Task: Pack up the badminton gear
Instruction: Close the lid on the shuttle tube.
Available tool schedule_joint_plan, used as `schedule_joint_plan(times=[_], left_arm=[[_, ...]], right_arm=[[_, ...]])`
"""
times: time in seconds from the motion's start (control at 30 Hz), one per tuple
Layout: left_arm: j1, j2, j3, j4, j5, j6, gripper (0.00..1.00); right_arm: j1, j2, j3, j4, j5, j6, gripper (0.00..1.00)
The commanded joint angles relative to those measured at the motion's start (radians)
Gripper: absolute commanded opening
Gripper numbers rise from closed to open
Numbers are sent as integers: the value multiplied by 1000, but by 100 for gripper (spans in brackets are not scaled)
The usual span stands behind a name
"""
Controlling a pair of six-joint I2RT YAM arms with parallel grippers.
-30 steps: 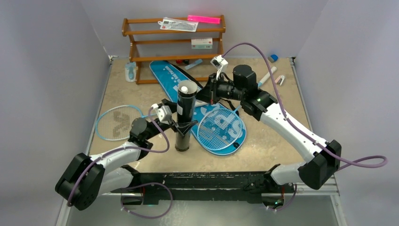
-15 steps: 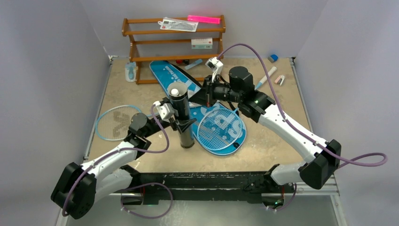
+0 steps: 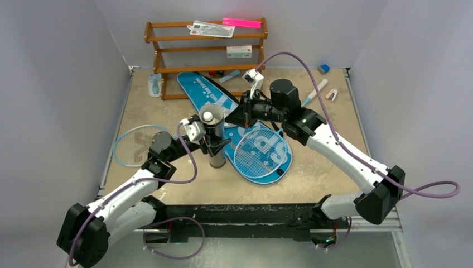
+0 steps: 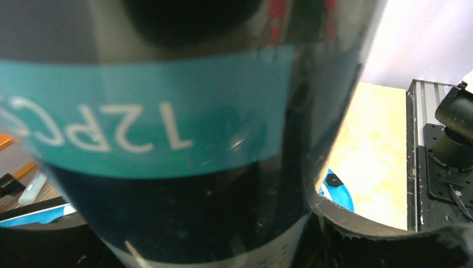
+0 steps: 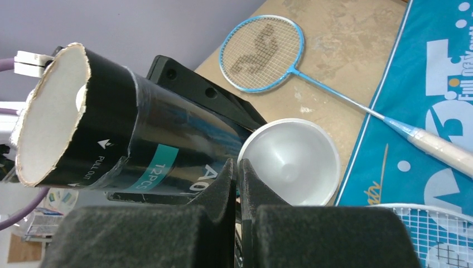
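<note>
Beige speckled table (image 3: 312, 173), grey walls on three sides; brown wooden rack (image 3: 167, 56) against the far wall, slightly left of centre.

You have the black tube (image 3: 215, 142) standing about upright just left of centre, its base near the table surface. Its top is open, with a white shuttlecock (image 3: 207, 116) showing inside.

Left gripper (image 3: 216, 148): jaws straddle the tube partway up. In the left wrist view the tube's teal band fills the frame, and one finger (image 4: 379, 240) sits close against its wall. You cannot tell whether the jaws are pressing or only flanking.

Right gripper (image 5: 237, 170): fingers together, pinching the rim of a white cap (image 5: 293, 162). The cap is held in the air just right of the tube's open end, hollow side facing the right wrist camera.

Blue bag (image 3: 195, 86): flat on the table, running from the foot of the rack towards near right.

Racket one (image 3: 262, 151): head resting on the bag's wide near end, just right of the tube.

Racket two (image 3: 134, 145): head on bare table left of the tube. In the right wrist view its white handle end lies on the bag.

Pale-blue bottle (image 3: 154, 85): by the rack's left leg.
</note>
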Motion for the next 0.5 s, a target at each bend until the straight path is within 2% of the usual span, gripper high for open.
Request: schedule_joint_plan(times=[0.0, 0.13, 0.2, 0.47], left_arm=[[-3, -36, 49, -3, 24, 24, 65], [-2, -49, 27, 11, 18, 24, 66], [-2, -54, 17, 15, 6, 19, 72], [-3, -84, 3, -1, -25, 5, 83]], right_arm=[[6, -52, 81, -65, 74, -53, 0], [6, -56, 129, -123, 95, -90, 0], [6, -51, 144, -138, 95, -101, 0], [6, -53, 183, -178, 123, -124, 0]])
